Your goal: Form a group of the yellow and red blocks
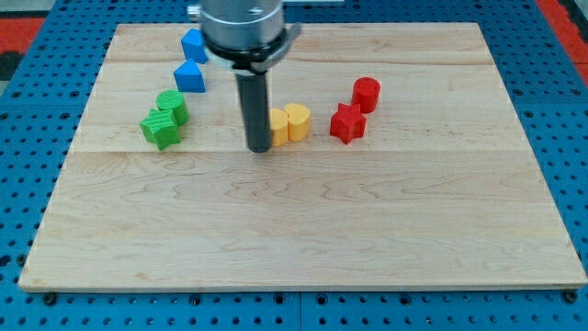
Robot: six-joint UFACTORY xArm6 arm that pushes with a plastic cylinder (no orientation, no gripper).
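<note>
My tip rests on the wooden board just left of a yellow block, touching or nearly touching it. A second yellow block, heart-like, sits against that one's right side. A red star-shaped block lies a short gap to the right of the yellow pair. A red cylinder stands just above and right of the star. The rod hides part of the left yellow block.
Two green blocks sit together at the view's left. Two blue blocks lie above them near the top left. The wooden board lies on a blue pegboard surface.
</note>
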